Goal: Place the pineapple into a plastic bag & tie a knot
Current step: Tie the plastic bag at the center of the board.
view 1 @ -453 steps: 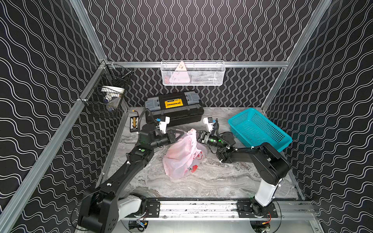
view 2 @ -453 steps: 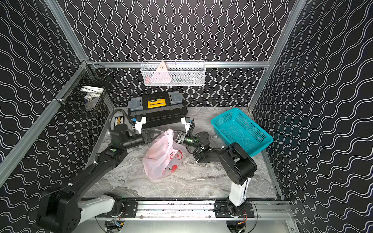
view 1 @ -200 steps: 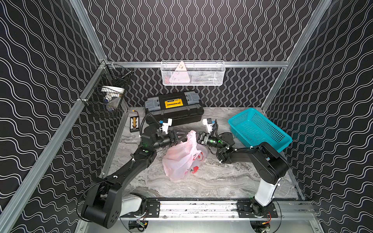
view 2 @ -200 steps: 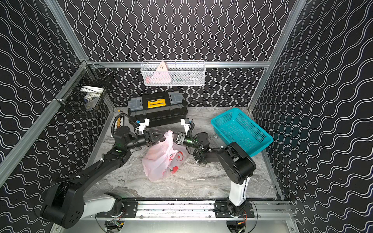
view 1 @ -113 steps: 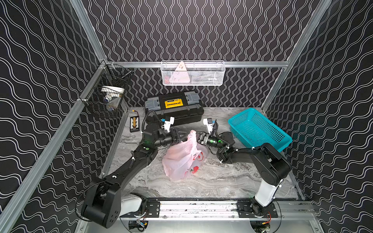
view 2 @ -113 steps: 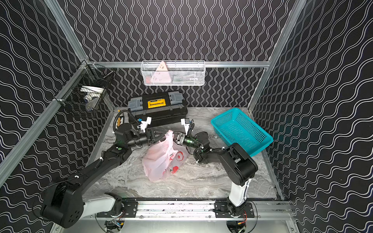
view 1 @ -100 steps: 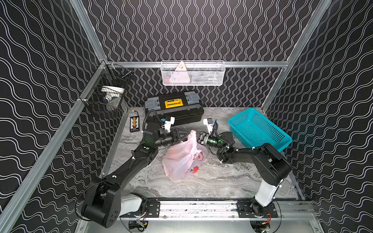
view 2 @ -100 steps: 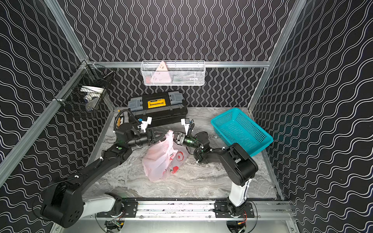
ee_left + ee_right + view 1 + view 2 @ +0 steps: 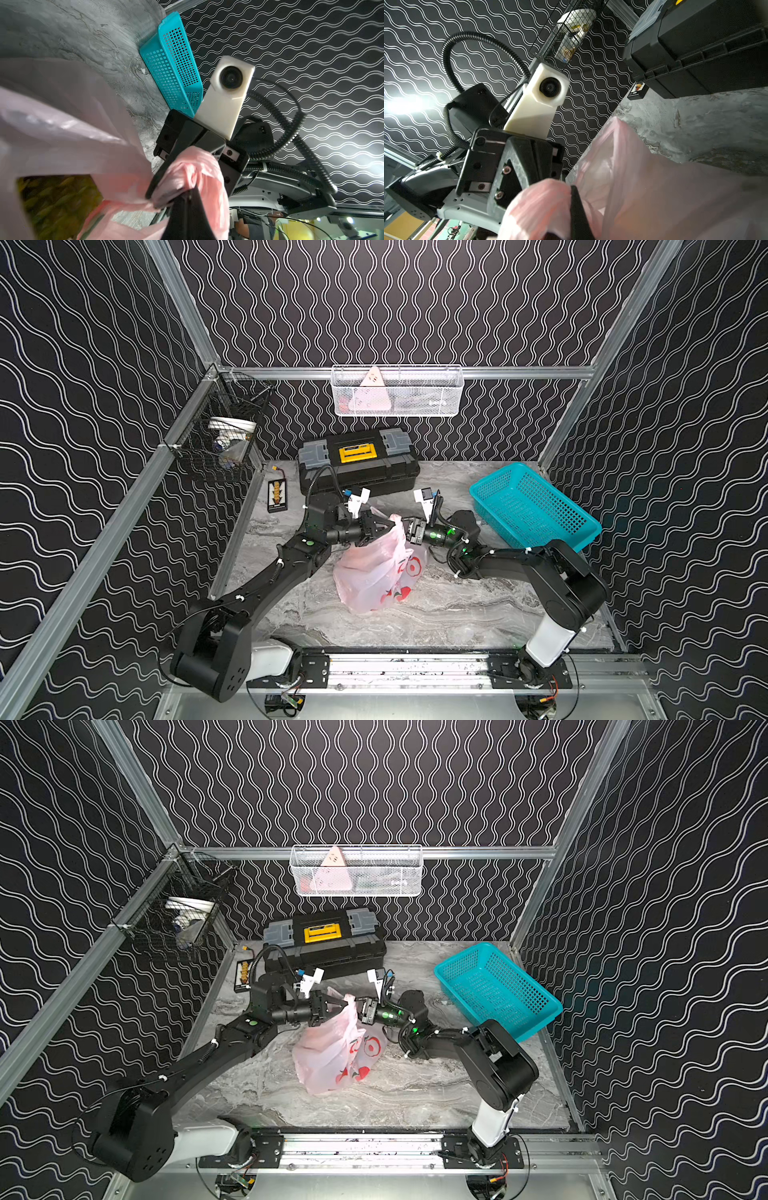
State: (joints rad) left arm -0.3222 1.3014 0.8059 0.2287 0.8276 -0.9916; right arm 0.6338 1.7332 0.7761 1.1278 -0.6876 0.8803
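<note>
Top views: the left tool (image 9: 387,525) and right tool (image 9: 405,529) meet tip to tip. Each pinches the top of the bag (image 9: 370,576), which sags beneath them onto the counter (image 9: 457,605). The left wrist view alone shows the pineapple (image 9: 56,201) inside, beside the tool. The right wrist view shows the bag looped over the fingers: a hard pull could tear the film or slip a strip.

Front strip of counter (image 9: 436,614) between the plastic bag (image 9: 374,576) and the rail is open, but it's a narrow lane. Bag blocks mid-counter; left arm (image 9: 291,568) and right arm (image 9: 507,562) meet at its top from either side. Black toolbox (image 9: 357,466) walls the back and teal basket (image 9: 532,510) fills the back-right corner. The gap between them looks passable, but that's hard to judge from above.
</note>
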